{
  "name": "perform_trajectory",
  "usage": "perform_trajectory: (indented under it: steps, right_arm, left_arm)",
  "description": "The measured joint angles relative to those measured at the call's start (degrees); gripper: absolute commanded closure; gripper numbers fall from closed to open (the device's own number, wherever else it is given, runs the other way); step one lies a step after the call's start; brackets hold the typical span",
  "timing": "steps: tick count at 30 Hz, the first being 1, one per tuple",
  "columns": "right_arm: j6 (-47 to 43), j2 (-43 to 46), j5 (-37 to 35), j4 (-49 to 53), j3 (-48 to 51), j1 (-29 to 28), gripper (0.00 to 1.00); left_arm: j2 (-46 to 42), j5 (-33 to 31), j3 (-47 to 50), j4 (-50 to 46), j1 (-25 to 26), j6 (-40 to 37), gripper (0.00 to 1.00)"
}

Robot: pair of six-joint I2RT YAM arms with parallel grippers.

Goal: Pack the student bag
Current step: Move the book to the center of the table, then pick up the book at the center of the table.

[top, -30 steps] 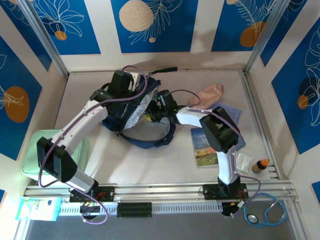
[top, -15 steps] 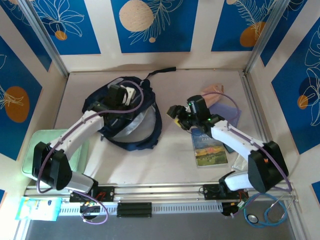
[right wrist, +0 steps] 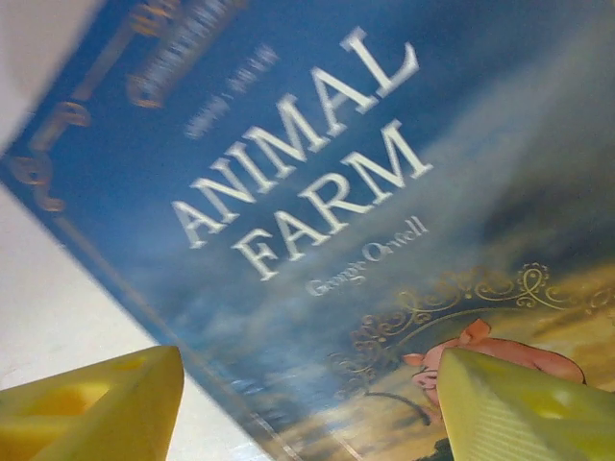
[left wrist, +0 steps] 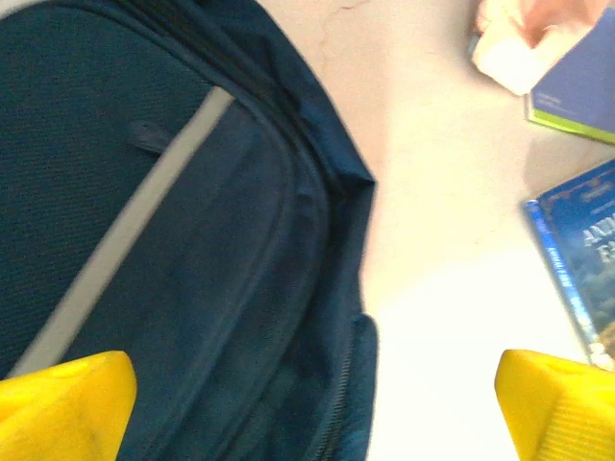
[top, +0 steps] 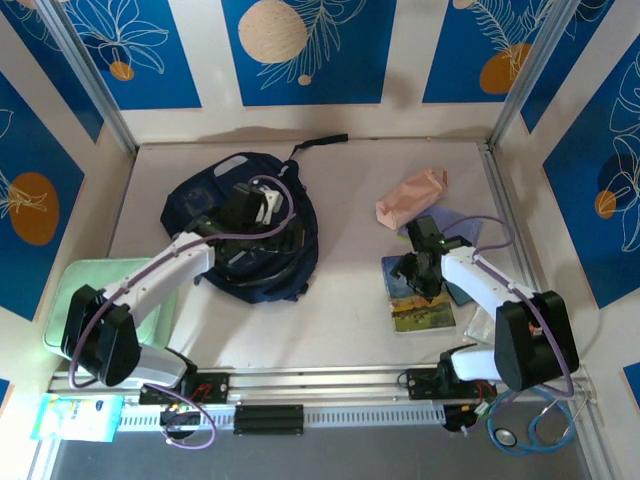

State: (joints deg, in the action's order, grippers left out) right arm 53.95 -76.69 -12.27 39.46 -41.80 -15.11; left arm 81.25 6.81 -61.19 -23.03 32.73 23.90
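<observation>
The student bag (top: 215, 205) is a large dark navy backpack lying flat at the table's left centre, with a grey stripe (left wrist: 125, 230) across its front. My left gripper (top: 255, 228) hovers just over the bag's right part, its yellow fingers (left wrist: 62, 408) spread wide and open, holding nothing (left wrist: 317, 423). A blue "Animal Farm" book (top: 425, 305) lies flat at the right. My right gripper (top: 415, 270) hangs open close above the book's cover (right wrist: 317, 192), its fingers (right wrist: 96, 403) either side of the left edge, nothing gripped.
A pink pouch (top: 412, 195) and a purple book (top: 458, 228) lie behind the blue book. A white packet (top: 487, 322) and a small bottle (top: 521, 330) sit at the right front. A green tray (top: 65, 300) stands at the left edge.
The bag, held up and open by the left gripper a second ago, now lies flat. The right arm swung right and down over the book. The left gripper stayed above the bag.
</observation>
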Motion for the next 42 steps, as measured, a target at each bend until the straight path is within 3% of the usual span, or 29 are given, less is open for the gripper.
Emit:
perform_trajectory:
  steps: [7, 12, 17, 22, 26, 36, 42]
  right_arm:
    - [1.4, -2.0, 3.6, -2.7, 1.4, 1.1, 0.29]
    - [5.6, -3.7, 11.2, -9.1, 1.4, -0.2, 0.33]
    - [8.0, -5.1, 17.4, -15.5, 1.4, -1.3, 0.37]
    - [5.3, -3.6, 15.1, -12.9, -0.7, -0.8, 0.37]
    - [0.8, -1.5, 10.8, -9.8, -3.3, 2.7, 0.37]
    - [-6.5, -6.4, 11.1, -7.9, -4.0, 8.6, 0.42]
    - [-7.1, -7.3, 13.0, -8.5, -3.6, 10.1, 0.41]
  left_arm:
    - [4.1, 2.5, 0.1, 6.4, 5.2, 8.2, 0.00]
    - [9.0, 5.3, 0.0, 10.5, 8.1, 12.4, 0.00]
    - [17.1, 8.4, -3.4, 11.5, 11.2, 14.5, 0.07]
    - [24.2, 9.9, -7.9, 11.9, 14.5, 17.2, 0.21]
    - [29.0, 10.8, -11.0, 13.0, 16.0, 21.3, 0.28]
    - [33.9, 12.0, -12.0, 15.4, 16.6, 27.2, 0.52]
    - [34.6, 13.1, -12.4, 17.6, 16.6, 28.8, 0.53]
